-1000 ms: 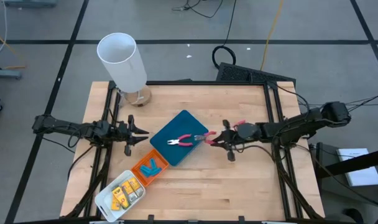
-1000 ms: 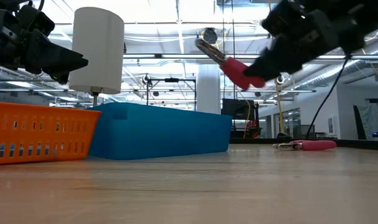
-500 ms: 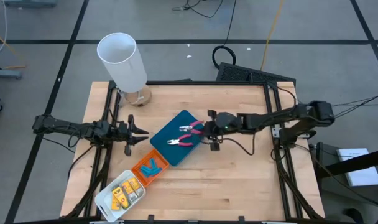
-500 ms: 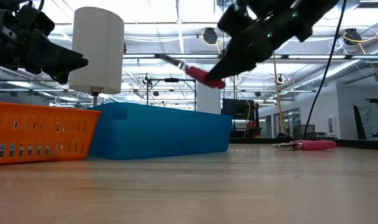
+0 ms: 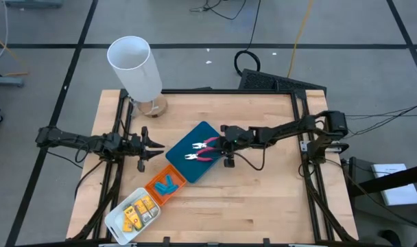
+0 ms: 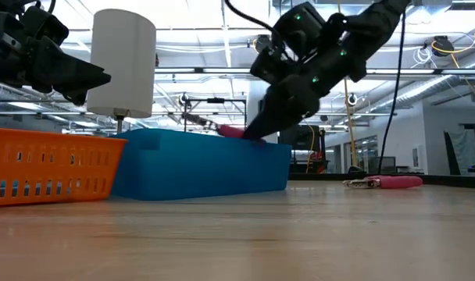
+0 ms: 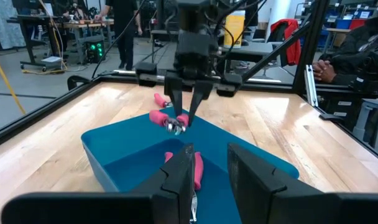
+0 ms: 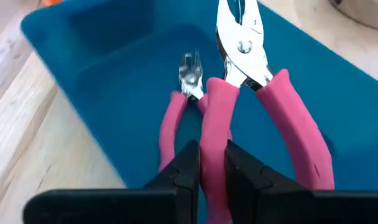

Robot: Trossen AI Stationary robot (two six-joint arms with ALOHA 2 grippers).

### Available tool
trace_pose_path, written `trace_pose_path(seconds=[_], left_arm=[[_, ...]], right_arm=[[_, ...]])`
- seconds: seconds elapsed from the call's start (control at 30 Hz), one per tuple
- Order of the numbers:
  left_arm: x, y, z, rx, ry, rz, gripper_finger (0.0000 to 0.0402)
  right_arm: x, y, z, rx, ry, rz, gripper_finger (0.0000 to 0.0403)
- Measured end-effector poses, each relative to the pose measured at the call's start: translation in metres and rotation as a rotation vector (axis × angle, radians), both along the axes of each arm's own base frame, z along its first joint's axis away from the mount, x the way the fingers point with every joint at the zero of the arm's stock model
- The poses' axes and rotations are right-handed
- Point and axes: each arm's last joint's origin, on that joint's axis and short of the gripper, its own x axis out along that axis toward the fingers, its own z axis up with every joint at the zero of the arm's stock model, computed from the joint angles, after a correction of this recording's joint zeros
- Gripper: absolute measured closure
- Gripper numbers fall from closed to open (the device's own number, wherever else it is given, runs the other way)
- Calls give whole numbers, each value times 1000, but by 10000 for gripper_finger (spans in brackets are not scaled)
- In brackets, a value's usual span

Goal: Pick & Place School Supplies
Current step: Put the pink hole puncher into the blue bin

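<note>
Pink-handled pliers (image 8: 239, 56) sit in my right gripper (image 8: 212, 171), which hangs over the teal tray (image 5: 193, 171), jaws pointing toward the table's left. A second pink-handled pair (image 8: 179, 102) lies flat on the tray floor. In the high view the held pair (image 5: 207, 143) is just above the lying pair (image 5: 195, 156). A third pink-handled tool (image 6: 386, 182) lies on the table beyond the tray. My left gripper (image 5: 152, 146) hovers open at the tray's left edge, touching nothing. Light-blue pieces (image 5: 165, 183) lie in the orange tray, yellow pieces (image 5: 136, 211) in the white one. My right gripper pinches one pink handle (image 8: 212, 134) of the pliers between its two fingers, which lie along the handle. It comes from the table's right, slanting down. The other handle (image 8: 295, 130) is free. The pliers are lifted clear, just over the tray floor at about rim height (image 6: 222, 129).
A tall white cylinder (image 5: 134, 65) stands at the table's far left corner. The orange tray (image 5: 174, 192) and white tray (image 5: 116, 219) sit near the near left edge. Bare wood lies to the right of the teal tray (image 5: 263, 185). People stand in the room behind.
My right gripper has travelled toward the table's left, from beside the teal tray to over it, and has come down from well above the rim to rim height. The pliers went with it, tipping from jaws-up to nearly level. The left arm kept still.
</note>
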Motion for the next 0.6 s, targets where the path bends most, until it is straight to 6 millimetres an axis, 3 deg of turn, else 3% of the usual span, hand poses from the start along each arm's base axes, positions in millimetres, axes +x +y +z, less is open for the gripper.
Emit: trace_pose_path(seconds=[0.23,0.6], left_arm=[[0,0,0,0,0,0,304],[0,0,0,0,0,0,304]], right_arm=[[4,0,-13,-6,28,2,361],[10,-1,-4,-13,-79,0,307]])
